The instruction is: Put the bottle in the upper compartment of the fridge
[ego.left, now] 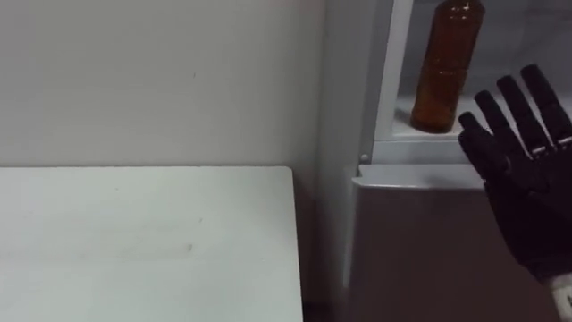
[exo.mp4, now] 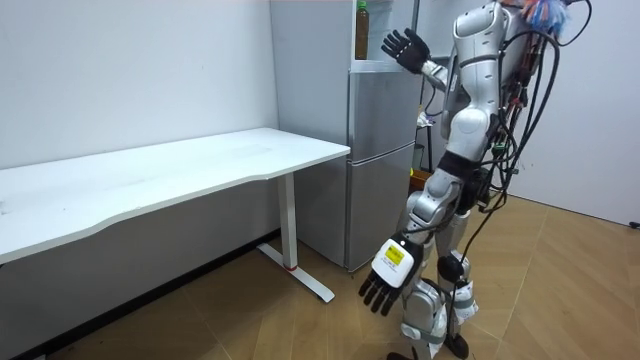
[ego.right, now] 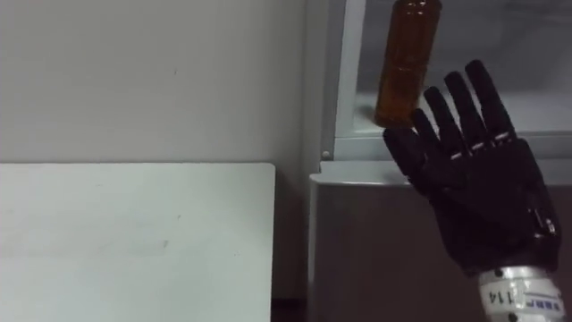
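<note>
An amber bottle (ego.left: 447, 67) stands upright on the white floor of the open upper fridge compartment (ego.left: 400, 134), near its left wall. My right hand (ego.right: 474, 188) is raised in front of the fridge, just right of and below the bottle, with fingers straight and spread and nothing in it. It does not touch the bottle. In the room view I stand facing the grey fridge (exo.mp4: 380, 150), the bottle (exo.mp4: 361, 30) at its top. My left hand (exo.mp4: 385, 280) hangs by my thigh with relaxed fingers.
A white table (ego.left: 143, 241) stands directly left of the fridge, against the wall, with a narrow gap between them. The lower fridge door (ego.left: 429, 250) is shut. A wooden floor (exo.mp4: 560, 290) stretches behind me.
</note>
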Available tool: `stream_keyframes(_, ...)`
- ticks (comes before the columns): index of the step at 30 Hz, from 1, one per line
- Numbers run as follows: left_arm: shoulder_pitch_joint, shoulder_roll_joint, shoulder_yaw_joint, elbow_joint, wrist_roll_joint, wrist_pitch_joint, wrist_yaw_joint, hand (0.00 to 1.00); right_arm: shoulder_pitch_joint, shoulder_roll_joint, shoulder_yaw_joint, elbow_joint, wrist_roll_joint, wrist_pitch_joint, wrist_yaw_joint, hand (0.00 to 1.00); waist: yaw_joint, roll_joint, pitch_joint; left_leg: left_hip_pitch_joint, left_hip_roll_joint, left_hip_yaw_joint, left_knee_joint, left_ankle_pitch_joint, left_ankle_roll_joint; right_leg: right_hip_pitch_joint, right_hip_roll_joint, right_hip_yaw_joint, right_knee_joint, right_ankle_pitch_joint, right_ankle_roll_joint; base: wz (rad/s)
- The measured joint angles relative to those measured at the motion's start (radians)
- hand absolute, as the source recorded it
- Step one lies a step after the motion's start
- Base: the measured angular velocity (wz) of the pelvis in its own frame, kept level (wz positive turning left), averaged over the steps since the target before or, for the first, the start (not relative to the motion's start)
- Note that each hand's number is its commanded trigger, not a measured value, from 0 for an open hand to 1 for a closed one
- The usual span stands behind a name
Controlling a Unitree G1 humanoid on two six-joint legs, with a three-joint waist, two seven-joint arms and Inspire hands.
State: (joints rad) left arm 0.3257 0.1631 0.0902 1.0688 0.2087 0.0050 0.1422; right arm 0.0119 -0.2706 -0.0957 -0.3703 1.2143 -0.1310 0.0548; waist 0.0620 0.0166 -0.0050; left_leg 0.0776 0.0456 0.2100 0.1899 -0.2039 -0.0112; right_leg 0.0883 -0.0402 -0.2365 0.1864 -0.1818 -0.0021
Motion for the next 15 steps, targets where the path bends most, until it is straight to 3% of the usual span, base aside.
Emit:
stream_keyframes(3,-0.017,-0.002,-0.038,0.013,0.005,0.003,0.000,0.00,0.074,0.045,0.023,0.021,0.075,-0.001,0.057,0.00,0.001,0.014,0.0004,0.000,0.000,0.007,0.001,-0.002,0.001,-0.006,0.000,0.014,-0.001,-0.001,0.000,-0.06)
stream_keyframes(7,-0.029,-0.012,-0.055,0.025,0.002,0.001,-0.006,0.00,0.127,0.063,0.076,0.101,0.122,0.001,0.153,0.00,-0.002,0.028,-0.0019,-0.002,0.000,0.010,0.008,-0.002,0.002,-0.016,0.000,0.019,0.001,-0.001,0.001,-0.06)
stream_keyframes(15,-0.053,-0.023,-0.055,0.043,-0.001,-0.004,-0.002,0.00,0.211,0.080,0.071,0.361,0.157,0.022,0.254,0.00,-0.009,0.022,-0.0109,-0.020,0.000,0.006,0.013,-0.003,0.002,-0.033,0.001,0.022,-0.001,-0.001,0.000,0.00)
